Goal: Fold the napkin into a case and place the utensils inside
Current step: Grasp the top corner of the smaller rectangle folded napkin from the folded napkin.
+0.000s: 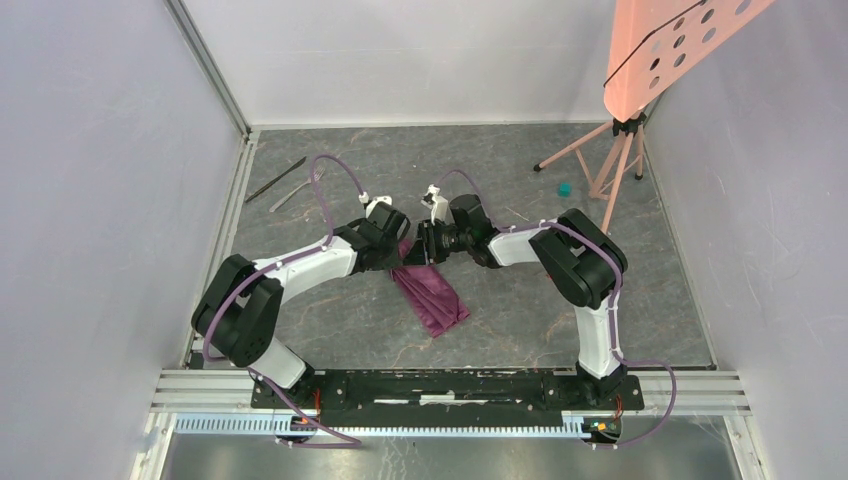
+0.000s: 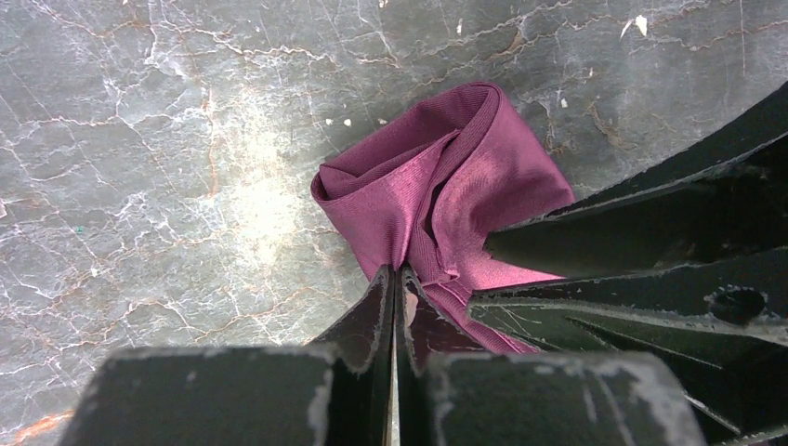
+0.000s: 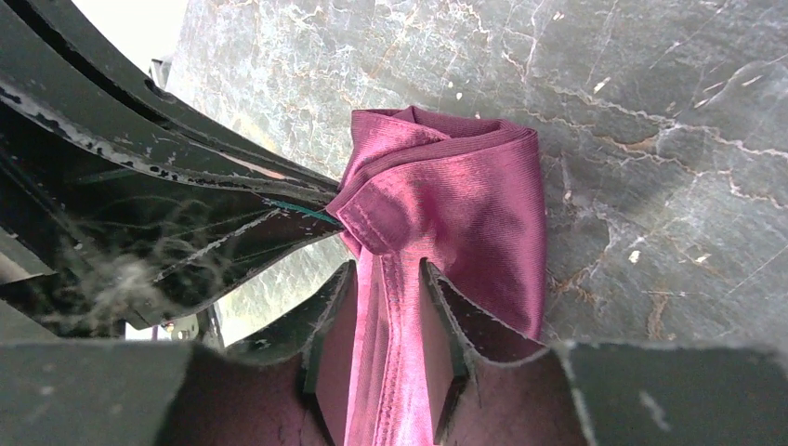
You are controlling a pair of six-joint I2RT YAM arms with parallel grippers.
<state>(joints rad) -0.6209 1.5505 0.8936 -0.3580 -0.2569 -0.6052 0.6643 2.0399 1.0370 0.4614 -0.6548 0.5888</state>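
Overhead view: your two arms reach in from the near edge and meet nose to nose over the middle of the grey marbled tabletop (image 1: 620,290). The plum-purple napkin (image 1: 435,298) lies there folded into a rumpled strip, not yet a flat case. Its long axis runs diagonally from the point where the grippers meet, down and to the right toward the arm bases. Both grippers are at the far end of the strip, with the loose tail trailing back toward you.

Left wrist view: your left gripper (image 2: 398,279) is clenched tight on a gathered pleat of the napkin, its jaws pressed together with cloth pinched between them.

Right wrist view: your right gripper (image 3: 387,271) has its jaws parted, with a band of napkin running between them. They look released rather than clamped, though it is hard to tell whether the pads touch the fabric.

The dark knife (image 1: 277,181) and silver fork (image 1: 296,189) lie side by side at the far left of the tabletop. They are well apart from the napkin and nearer your left arm.

With only the left gripper holding, the cloth is already folded into a strip along that diagonal, and the grippers are working on its far end.
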